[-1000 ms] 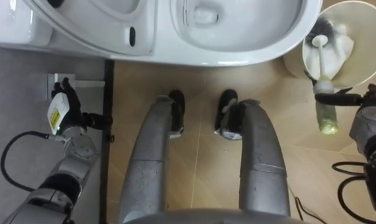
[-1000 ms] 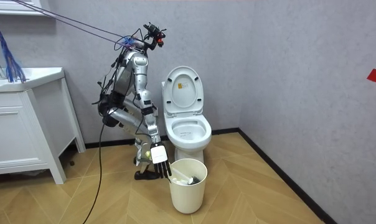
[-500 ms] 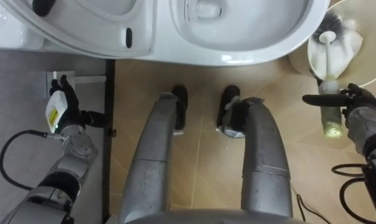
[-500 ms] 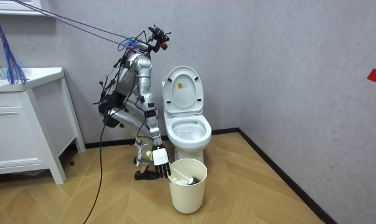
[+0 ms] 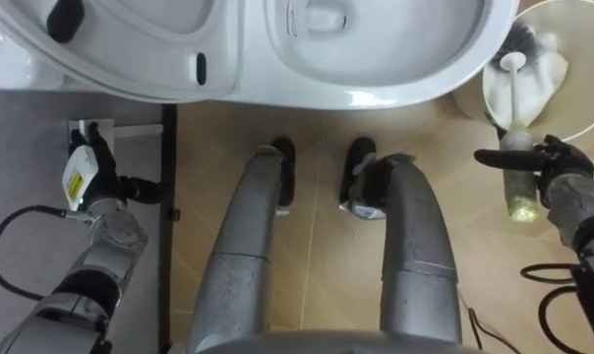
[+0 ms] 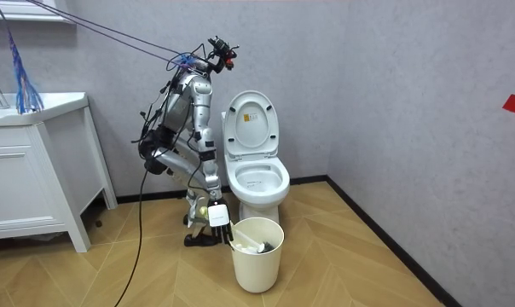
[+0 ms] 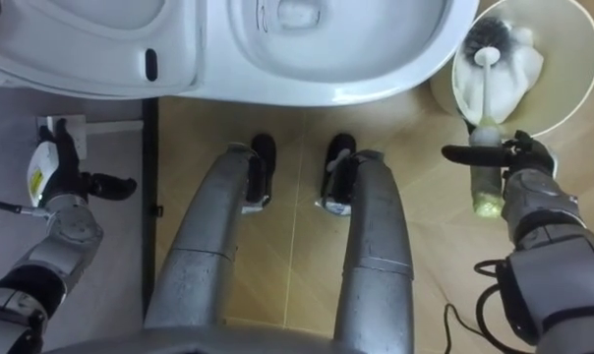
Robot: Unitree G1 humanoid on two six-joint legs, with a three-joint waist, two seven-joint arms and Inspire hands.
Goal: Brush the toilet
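toilet brush (image 5: pixel 514 103) stands head-down in the white bin (image 5: pixel 587 69), just right of the toilet bowl (image 5: pixel 376 90). my right hand (image 5: pixel 564 175) lays a finger across its handle; i cannot tell whether it grips. risk: a loose hold drops the brush or tips the bin. left hand (image 5: pixel 86 175) hangs relaxed, left of the bowl.

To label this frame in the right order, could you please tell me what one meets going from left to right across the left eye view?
left hand → toilet → toilet brush. The right hand and the bin overlap the brush, so they are left out of the order.
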